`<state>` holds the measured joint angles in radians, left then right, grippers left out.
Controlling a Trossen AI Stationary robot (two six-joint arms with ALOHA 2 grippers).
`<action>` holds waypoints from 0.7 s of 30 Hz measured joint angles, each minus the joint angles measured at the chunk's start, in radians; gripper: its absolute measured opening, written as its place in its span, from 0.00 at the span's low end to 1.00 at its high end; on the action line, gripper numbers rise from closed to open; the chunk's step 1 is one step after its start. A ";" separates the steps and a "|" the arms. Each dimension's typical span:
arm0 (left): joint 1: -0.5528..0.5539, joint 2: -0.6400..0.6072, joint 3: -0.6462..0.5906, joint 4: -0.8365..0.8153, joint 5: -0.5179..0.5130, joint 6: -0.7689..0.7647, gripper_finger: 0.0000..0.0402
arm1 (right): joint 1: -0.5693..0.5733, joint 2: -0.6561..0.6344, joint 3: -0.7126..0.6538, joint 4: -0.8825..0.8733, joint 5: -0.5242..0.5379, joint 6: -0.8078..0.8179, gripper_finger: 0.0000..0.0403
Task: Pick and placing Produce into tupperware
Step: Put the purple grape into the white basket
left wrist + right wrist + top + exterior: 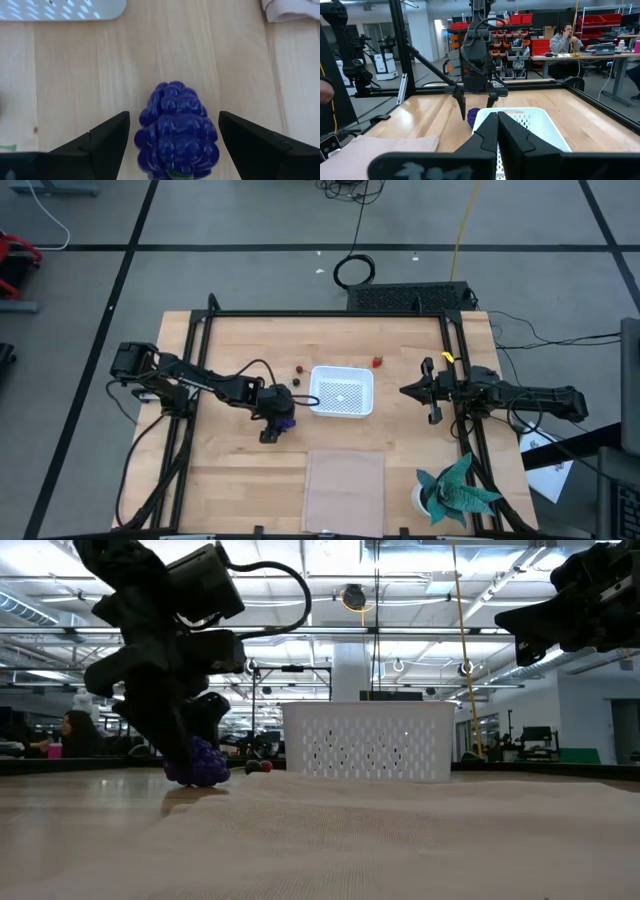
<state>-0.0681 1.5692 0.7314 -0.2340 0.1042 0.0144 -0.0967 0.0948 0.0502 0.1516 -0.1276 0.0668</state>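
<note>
The left end effector stands open around the purple bunch on the counter. The right end effector hangs closed, right of the white container

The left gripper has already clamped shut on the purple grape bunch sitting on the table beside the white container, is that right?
Not quite. The left gripper is open: in the left wrist view its fingers stand on either side of the purple grape bunch with bare wood showing in the gaps. The rest holds: the bunch sits on the table beside the white container.
</note>
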 joint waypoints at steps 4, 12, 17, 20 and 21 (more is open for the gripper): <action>0.000 0.000 -0.028 0.049 -0.001 0.006 0.77 | 0.000 0.000 0.000 0.000 0.000 0.000 0.00; 0.000 0.000 -0.036 0.055 -0.033 0.023 0.77 | 0.000 0.000 0.000 0.000 0.000 0.000 0.00; 0.002 0.000 -0.036 0.056 -0.035 0.033 0.71 | 0.000 0.000 0.000 0.000 0.000 0.000 0.00; 0.002 0.000 -0.036 0.056 -0.034 0.031 0.61 | 0.000 0.000 0.000 0.000 0.000 0.000 0.00; 0.002 0.000 -0.036 0.056 -0.033 0.030 0.58 | 0.000 0.000 0.000 0.000 0.000 0.000 0.00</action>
<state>-0.0662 1.5692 0.6954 -0.1776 0.0714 0.0444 -0.0967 0.0948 0.0498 0.1516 -0.1276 0.0673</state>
